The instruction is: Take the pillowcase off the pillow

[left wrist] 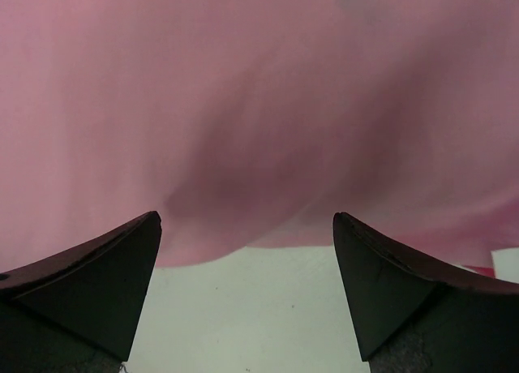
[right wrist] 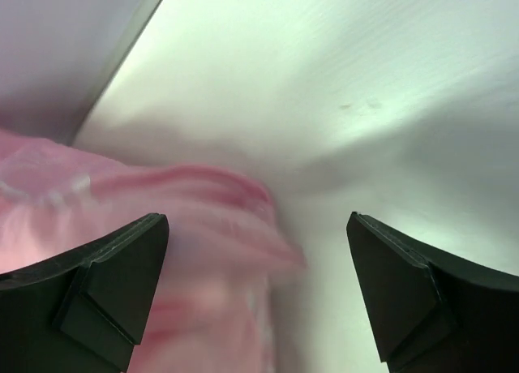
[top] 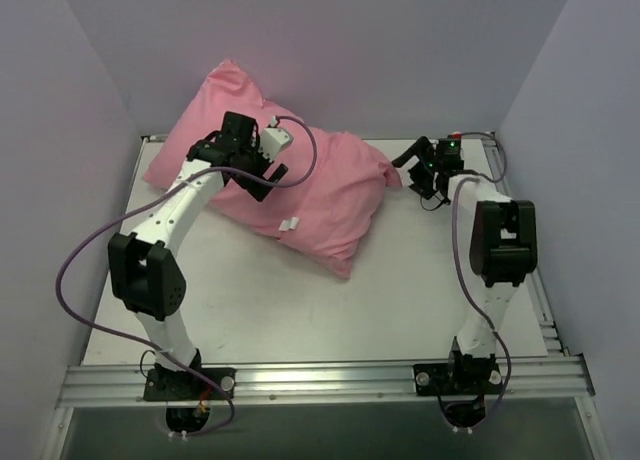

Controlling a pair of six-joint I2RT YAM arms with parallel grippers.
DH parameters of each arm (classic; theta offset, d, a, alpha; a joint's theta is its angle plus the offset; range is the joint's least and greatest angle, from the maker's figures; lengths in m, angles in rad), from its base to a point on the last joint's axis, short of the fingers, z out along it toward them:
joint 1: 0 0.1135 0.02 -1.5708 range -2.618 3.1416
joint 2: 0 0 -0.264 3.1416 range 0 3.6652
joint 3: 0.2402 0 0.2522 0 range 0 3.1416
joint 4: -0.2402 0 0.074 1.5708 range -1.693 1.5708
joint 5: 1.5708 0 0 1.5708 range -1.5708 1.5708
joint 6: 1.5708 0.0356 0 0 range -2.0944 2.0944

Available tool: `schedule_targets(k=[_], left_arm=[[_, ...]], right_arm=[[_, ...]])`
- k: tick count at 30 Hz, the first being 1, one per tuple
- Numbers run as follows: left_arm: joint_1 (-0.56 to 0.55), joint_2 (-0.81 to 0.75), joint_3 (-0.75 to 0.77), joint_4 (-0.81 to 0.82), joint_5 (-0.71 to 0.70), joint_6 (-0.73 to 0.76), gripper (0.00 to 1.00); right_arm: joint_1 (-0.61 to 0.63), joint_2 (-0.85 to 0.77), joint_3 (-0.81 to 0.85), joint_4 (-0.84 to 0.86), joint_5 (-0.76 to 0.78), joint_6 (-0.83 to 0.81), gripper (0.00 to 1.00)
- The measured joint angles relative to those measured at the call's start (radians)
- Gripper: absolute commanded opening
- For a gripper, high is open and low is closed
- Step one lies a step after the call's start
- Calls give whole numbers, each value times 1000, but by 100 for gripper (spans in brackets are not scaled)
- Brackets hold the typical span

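The pink pillowcase lies plump at the back of the table, its far-left corner leaning on the back wall. The pillow is hidden inside it. My left gripper hovers over the case's upper middle. In the left wrist view it is open, with pink fabric just beyond the fingertips and bare table between them. My right gripper sits at the case's right corner. It stands open, with a blurred fold of the pillowcase lying loose between the fingers, nearer the left one.
The white table is boxed in by pale walls on the left, back and right. A metal rail runs along the near edge by the arm bases. Purple cables loop off both arms. A small white tag shows on the case.
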Motion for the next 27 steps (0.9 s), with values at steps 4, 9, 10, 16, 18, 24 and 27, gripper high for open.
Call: schedule_targets(k=[4,9,10,16,18,24,27], left_arm=[[-18,76,-2,65,-6,-29,93],[-27,125,-2,131,9,-82,22],[-28,132,-2,136,21,-96,9],[-28,113,-55,206,80,-153,2],[-28,89,-100,237,84,-177,2],[-28,11,-183,292,82,-246,2],[-27,5,-183,306,68,-265,2]], right_arm=[[10,-240,0,-209,245,-194,100],[257,-535,71,-269,528,-342,100],[319,-542,97,-266,543,-353,100],[549,-312,298,-260,557,-393,73],[547,-205,309,-266,558,-390,53],[534,-12,305,-309,547,-371,35],[528,-24,304,-308,563,-368,27]])
